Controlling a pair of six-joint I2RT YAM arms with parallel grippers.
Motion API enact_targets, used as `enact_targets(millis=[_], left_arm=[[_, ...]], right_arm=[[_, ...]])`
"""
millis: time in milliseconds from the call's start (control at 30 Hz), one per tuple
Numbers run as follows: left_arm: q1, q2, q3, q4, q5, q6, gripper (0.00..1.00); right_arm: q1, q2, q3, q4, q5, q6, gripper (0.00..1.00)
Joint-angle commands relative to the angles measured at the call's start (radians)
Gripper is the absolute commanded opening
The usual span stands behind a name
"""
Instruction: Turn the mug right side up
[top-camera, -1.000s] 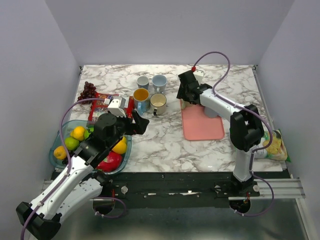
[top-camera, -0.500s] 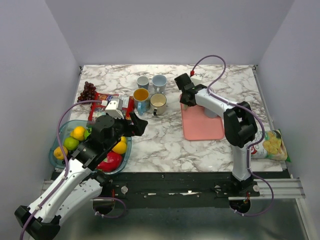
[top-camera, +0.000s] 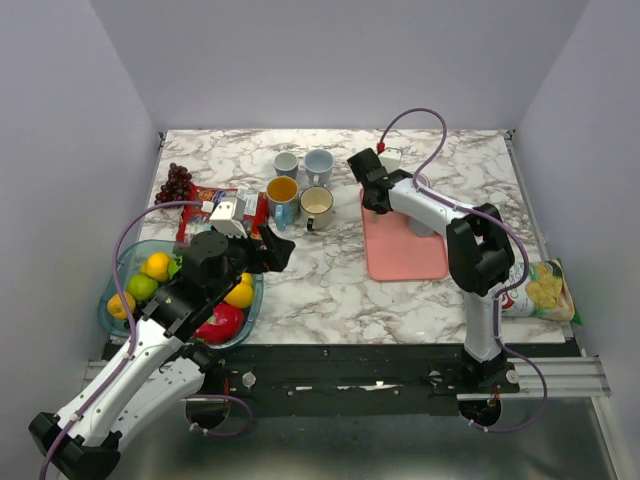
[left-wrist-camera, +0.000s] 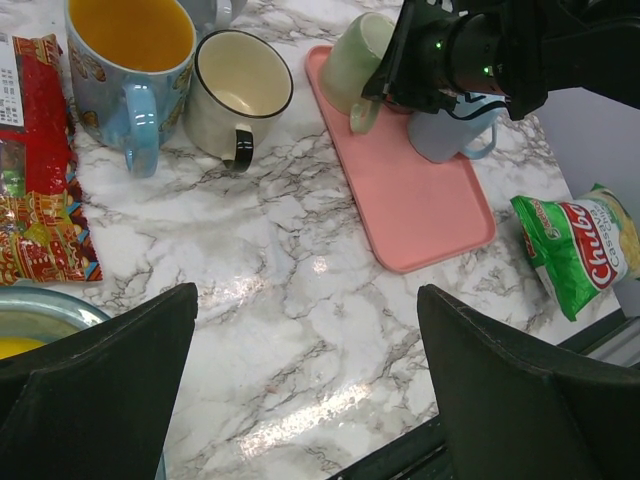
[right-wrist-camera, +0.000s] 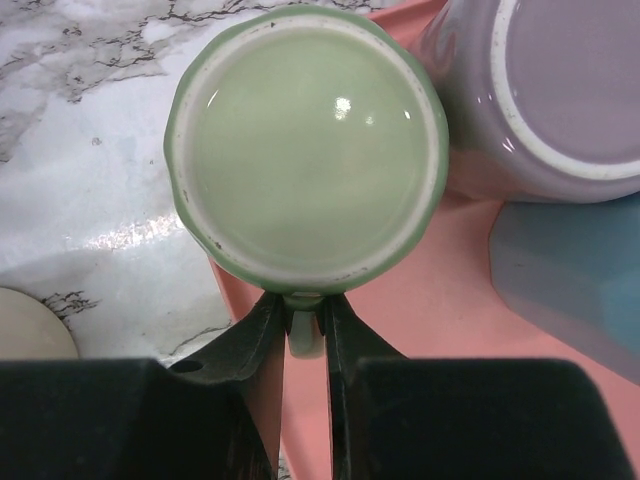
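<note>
Right gripper (right-wrist-camera: 304, 325) has closed on the mug (right-wrist-camera: 305, 140) handle.

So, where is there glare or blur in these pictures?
Right wrist: small bright glints on the base of the green mug, glare on the marble table. Left wrist: shiny patches on the marble; the left gripper is dark, without detail. Top view: even light, sharp.

The left arm (top-camera: 150, 340) rises from the lower left corner of the overhead view and slants up toward the centre, its left gripper (top-camera: 277, 246) hanging above the table with the jaws spread wide (both dark fingers (left-wrist-camera: 95, 400) frame the bottom corners of its wrist view). The right arm (top-camera: 440, 210) climbs from the lower right, bends at the elbow and reaches up-left. Its right gripper (right-wrist-camera: 303, 322) is pinched narrowly on the handle of the green mug (right-wrist-camera: 305, 145).
</note>
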Motion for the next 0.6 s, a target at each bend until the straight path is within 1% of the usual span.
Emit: enact_targets(millis=[0,133,167,333,367,400,533,567], left_arm=[[-0.006,-0.007,-0.019,0.024,0.009,-0.012,0.99],[-0.006,0.001,-0.02,0.024,0.01,-0.012,0.99],[-0.006,0.005,-0.022,0.024,0.012,-0.012,0.99],[-0.006,0.025,-0.006,0.016,0.007,0.01,0.99],[-0.006,0.03,-0.005,0.015,0.007,0.011,0.99],[-0.006,0.04,0.0,0.015,0.009,0.014,0.99],[-0.006,0.077,0.004,0.02,0.048,0.002,0.99],[-0.006,0.086,0.0,0.026,0.084,-0.007,0.99]], right_arm=[[0.003,-0.015,-0.067,0.03,0.012,-0.058,0.01],[0.003,-0.084,-0.151,0.106,-0.059,-0.082,0.01],[0.005,-0.125,-0.165,0.118,-0.079,-0.088,0.01],[0.003,-0.271,-0.265,0.19,-0.263,-0.095,0.01],[0.003,-0.296,-0.308,0.199,-0.289,-0.089,0.01],[0.003,-0.354,-0.328,0.219,-0.342,-0.085,0.01],[0.003,-0.488,-0.434,0.271,-0.429,-0.048,0.01],[0.003,-0.512,-0.454,0.285,-0.441,-0.031,0.01]])
